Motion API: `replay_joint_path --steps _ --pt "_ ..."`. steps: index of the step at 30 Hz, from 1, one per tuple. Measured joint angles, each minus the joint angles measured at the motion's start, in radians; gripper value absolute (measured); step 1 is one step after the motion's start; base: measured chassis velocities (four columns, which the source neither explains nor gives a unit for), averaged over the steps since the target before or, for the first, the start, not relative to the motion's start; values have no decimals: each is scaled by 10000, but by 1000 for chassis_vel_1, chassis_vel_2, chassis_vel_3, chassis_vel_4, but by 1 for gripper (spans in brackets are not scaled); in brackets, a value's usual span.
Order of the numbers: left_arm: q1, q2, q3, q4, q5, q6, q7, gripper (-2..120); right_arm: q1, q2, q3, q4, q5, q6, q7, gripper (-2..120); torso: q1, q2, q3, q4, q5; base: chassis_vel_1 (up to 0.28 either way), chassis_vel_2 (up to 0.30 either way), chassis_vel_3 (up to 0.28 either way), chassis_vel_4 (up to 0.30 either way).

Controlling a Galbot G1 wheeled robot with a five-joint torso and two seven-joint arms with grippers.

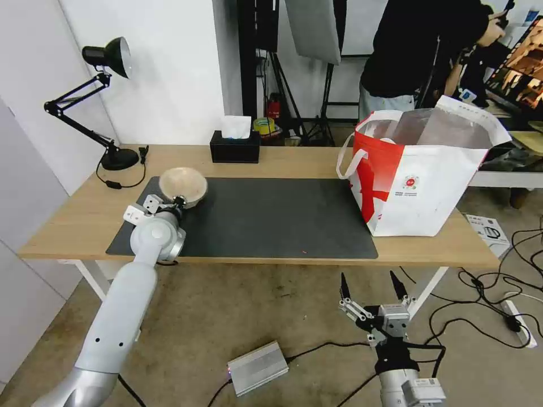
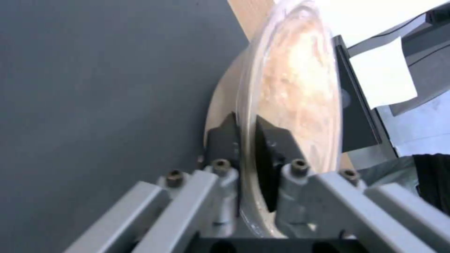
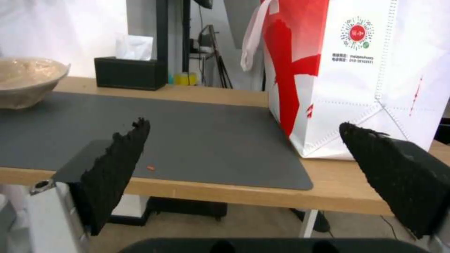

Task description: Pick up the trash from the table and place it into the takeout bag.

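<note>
Beige paper bowl (image 1: 182,185) held nearly level above the left end of the dark grey mat (image 1: 271,217), rim pinched between the closed pads (image 2: 224,140) of the left gripper (image 1: 177,202). Right gripper (image 1: 370,291) low, before the table (image 1: 73,217) front edge, fingers (image 3: 117,158) spread wide, nothing between them. Takeout bag (image 1: 421,189) upright and open-mouthed at the table's right end, well apart from the bowl. Black tissue box (image 1: 235,148) by the back edge; desk lamp (image 1: 110,56) at the left rear corner.

Table (image 1: 283,161) with mat (image 1: 271,217), bag (image 1: 430,186)
</note>
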Motion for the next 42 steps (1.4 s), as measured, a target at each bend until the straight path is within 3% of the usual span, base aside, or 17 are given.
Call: replay_joint_path --steps 2,13,25,33,42 --pt "12 7 0 -16 0 -24 -1 0 0 0 0 0 0 0 0 100 0 0 0 0 0 0 0 0 0" --pt "172 45 -8 -232 0 -86 9 0 0 0 0 0 0 0 0 100 0 0 0 0 0 0 0 0 0" --pt "405 253 163 -1216 -79 -259 429 0 0 0 1 0 0 0 0 100 0 0 0 0 0 0 0 0 0" --pt "-149 399 982 -1971 -459 -522 1045 0 0 0 0 0 0 0 0 100 0 0 0 0 1 0 0 0 0" --pt "-951 462 1931 -2000 -688 -780 1784 0 0 0 0 0 0 0 0 100 0 -1 0 0 0 0 0 0 0"
